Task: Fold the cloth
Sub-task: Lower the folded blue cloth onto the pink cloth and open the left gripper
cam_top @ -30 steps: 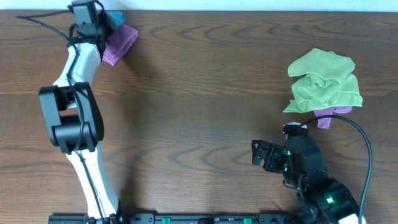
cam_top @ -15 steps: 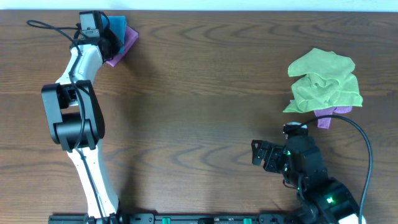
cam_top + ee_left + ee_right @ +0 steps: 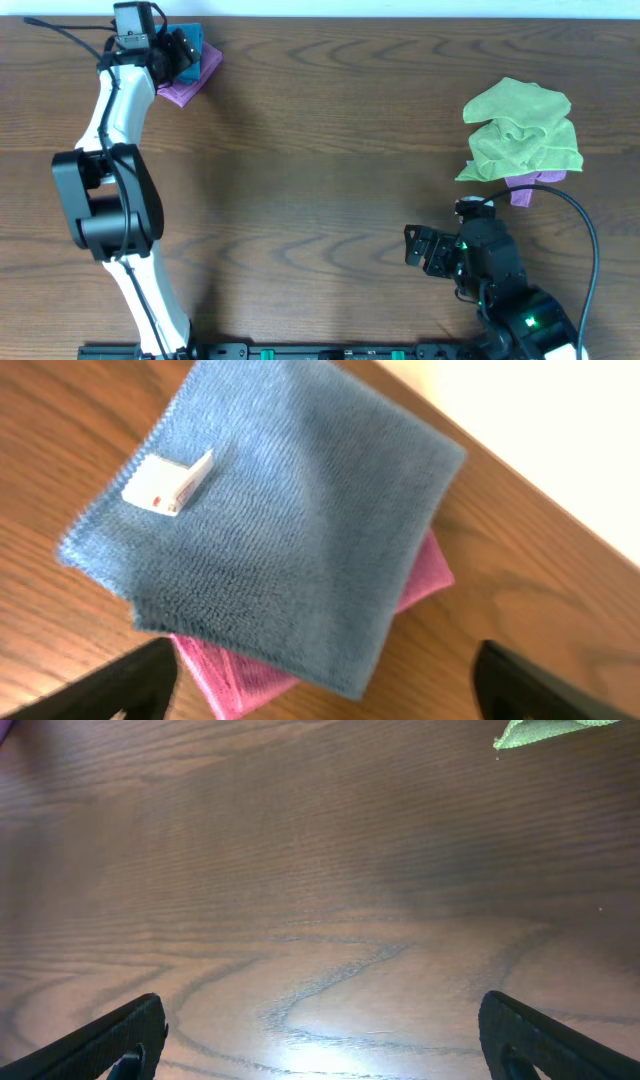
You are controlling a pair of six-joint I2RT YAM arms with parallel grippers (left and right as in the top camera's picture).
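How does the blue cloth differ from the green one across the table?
The blue cloth lies folded flat and square; the green cloth is a crumpled heap. The blue cloth shows a white tag; the green cloth shows none. Both cover another cloth: a pink cloth under blue, a purple cloth under green.

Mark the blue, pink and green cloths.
blue cloth [image 3: 290, 510], left wrist view, middle of its top face.
pink cloth [image 3: 232, 678], left wrist view, corner peeking out below.
green cloth [image 3: 520, 130], overhead view, middle of the heap.
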